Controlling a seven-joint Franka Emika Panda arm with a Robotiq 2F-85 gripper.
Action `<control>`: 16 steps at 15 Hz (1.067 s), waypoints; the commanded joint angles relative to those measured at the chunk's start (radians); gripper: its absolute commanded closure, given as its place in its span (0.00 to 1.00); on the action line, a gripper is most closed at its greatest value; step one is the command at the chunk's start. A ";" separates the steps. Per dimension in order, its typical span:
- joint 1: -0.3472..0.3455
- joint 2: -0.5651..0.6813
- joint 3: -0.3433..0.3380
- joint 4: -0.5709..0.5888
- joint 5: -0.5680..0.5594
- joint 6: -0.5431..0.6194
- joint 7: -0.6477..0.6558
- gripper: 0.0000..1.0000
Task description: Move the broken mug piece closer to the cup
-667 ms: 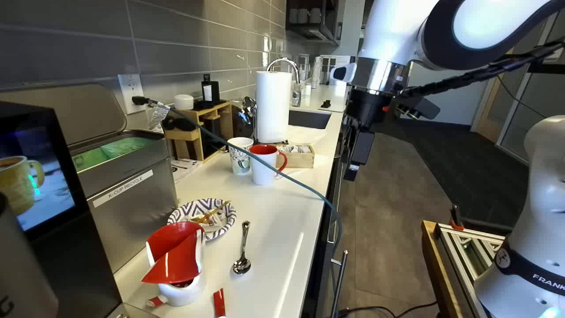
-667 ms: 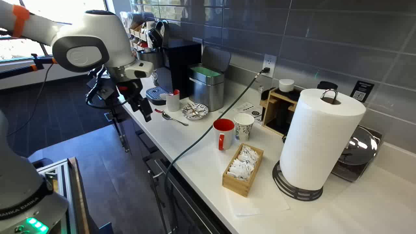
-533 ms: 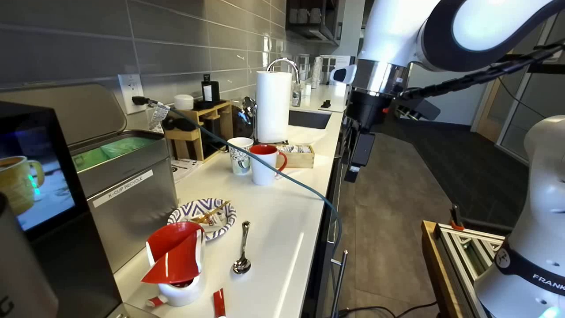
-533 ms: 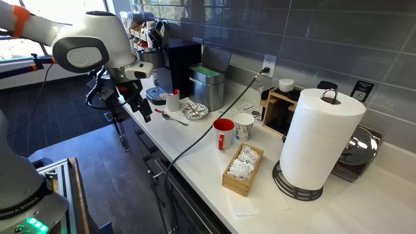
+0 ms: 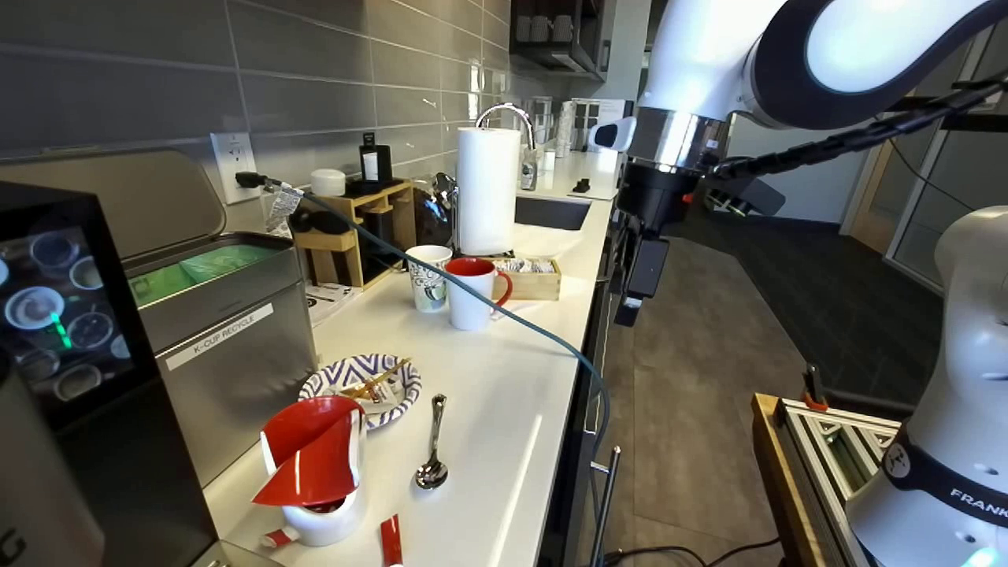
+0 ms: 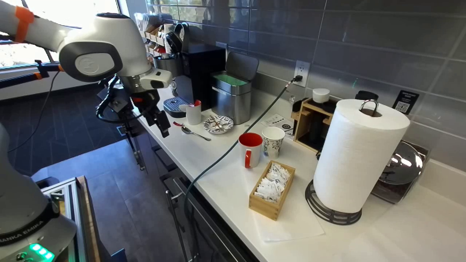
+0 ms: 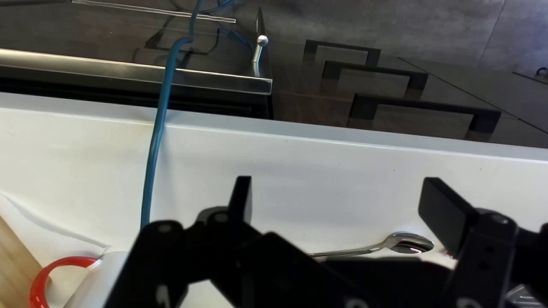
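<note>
At the far left of an exterior view, a dark coffee machine [image 5: 134,465] with a lit screen stands beside a steel recycling bin [image 5: 240,382] whose lid is raised. In front of the bin, the broken mug piece [image 5: 309,470] rests across the mouth of an upright broken mug [image 5: 324,526]. The piece curves like a scoop; its visible face is a deep, glossy red with a pale streak of reflected light, tapering to a sharp point at the left. White shows along the breaks. Another red wall rises behind it, and I cannot tell where one fragment ends and the next begins. The mug underneath is white, with a short, red-ended stub at its foot.

Just beside it is a low, wide paper bowl, dark zigzags on white, holding packets and thin tan sticks. Next come a narrow red strip [image 5: 391,539], partly out of view, and a spoon [image 5: 432,471].

Farther back stand a tall patterned paper cup [image 5: 430,277] and a whole white mug [image 5: 471,305], red inside. Rightmost, the gripper [image 7: 336,190] hangs in the air, well apart from the shard; in the wrist view its fingers are spread wide, the counter [image 7: 334,209] showing between them.
</note>
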 commanded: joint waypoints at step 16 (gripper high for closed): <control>0.329 0.202 0.079 0.273 0.006 0.052 -0.455 0.00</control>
